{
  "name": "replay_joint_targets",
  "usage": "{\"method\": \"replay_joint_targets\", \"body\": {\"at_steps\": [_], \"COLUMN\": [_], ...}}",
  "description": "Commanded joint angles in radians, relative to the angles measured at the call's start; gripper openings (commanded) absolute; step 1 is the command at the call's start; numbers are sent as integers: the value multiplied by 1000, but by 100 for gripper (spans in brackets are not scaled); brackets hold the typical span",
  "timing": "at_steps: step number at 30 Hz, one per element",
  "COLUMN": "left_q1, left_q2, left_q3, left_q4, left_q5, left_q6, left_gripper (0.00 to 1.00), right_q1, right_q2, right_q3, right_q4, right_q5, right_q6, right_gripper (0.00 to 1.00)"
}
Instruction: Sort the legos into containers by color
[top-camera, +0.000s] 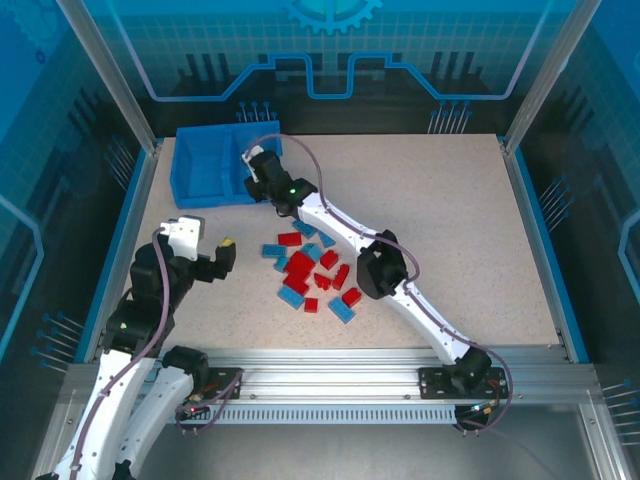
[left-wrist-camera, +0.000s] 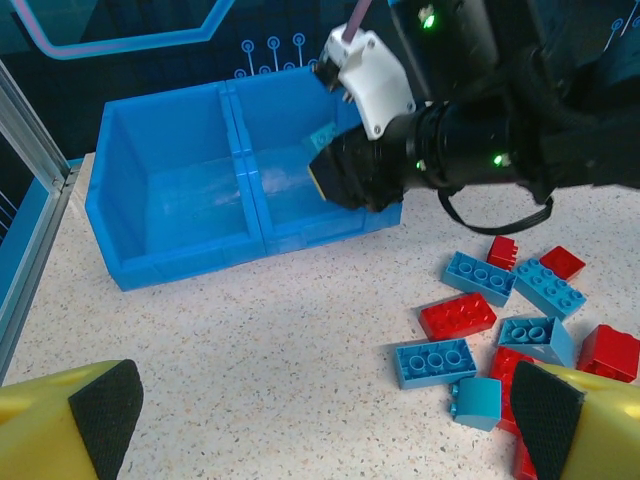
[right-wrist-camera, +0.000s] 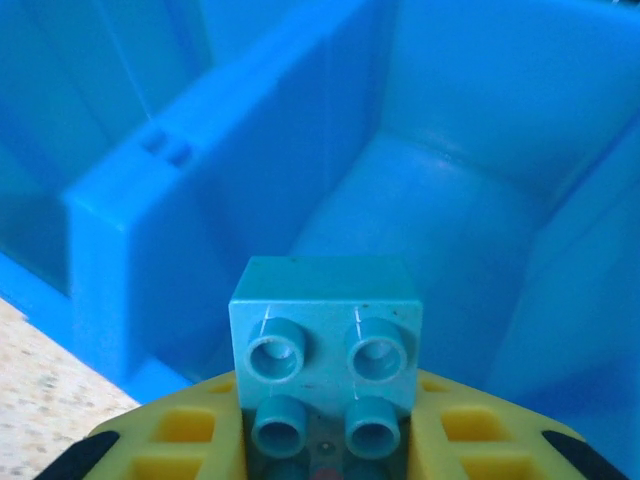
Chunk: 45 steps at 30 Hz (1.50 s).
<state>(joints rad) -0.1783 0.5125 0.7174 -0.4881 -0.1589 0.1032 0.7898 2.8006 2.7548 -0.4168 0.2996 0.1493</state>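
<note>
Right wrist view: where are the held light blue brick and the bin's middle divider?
light blue brick (right-wrist-camera: 325, 335), right wrist view, studded face between the upper two studs.
middle divider (right-wrist-camera: 250, 100), right wrist view, its top edge.

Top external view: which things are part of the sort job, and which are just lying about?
Job: loose legos, red and light blue; light blue brick gripped by the right gripper above the blue bin; left gripper, open.
Just there: table; aluminium rail at the near edge.
</note>
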Motion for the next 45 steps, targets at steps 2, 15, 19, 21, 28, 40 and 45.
{"method": "replay_joint_targets", "body": {"at_steps": [2, 15, 19, 21, 28, 40, 45], "left_q1": [8, 10, 19, 27, 34, -273, -283], "left_q2": [-16, 6, 57, 101, 380, 973, 1294], "left_q3": [-10, -24, -12, 2, 184, 482, 705], "left_q4": [10, 28, 30, 23, -139, 0, -47], "left_q5": [22, -22, -19, -9, 80, 138, 174], "left_q6": [-12, -19, -39, -64, -283, -478, -384], "left_gripper": [99, 99, 99, 99, 99, 96, 88], "right_q1": [-18, -16, -43, -68, -138, -184, -234], "right_q2": [-15, -298, -544, -685, -1150, -1565, -1670], "right_q3": [51, -109, -389, -579, -1234, -1715, -1791], "right_q4": [105, -58, -80, -82, -27, -161, -184], "right_q5": [8, -111, -237, -314, -361, -243, -283], "right_q6": [-39, 57, 96, 118, 234, 411, 443], "right_gripper": [43, 55, 58, 60, 67, 73, 79]}}
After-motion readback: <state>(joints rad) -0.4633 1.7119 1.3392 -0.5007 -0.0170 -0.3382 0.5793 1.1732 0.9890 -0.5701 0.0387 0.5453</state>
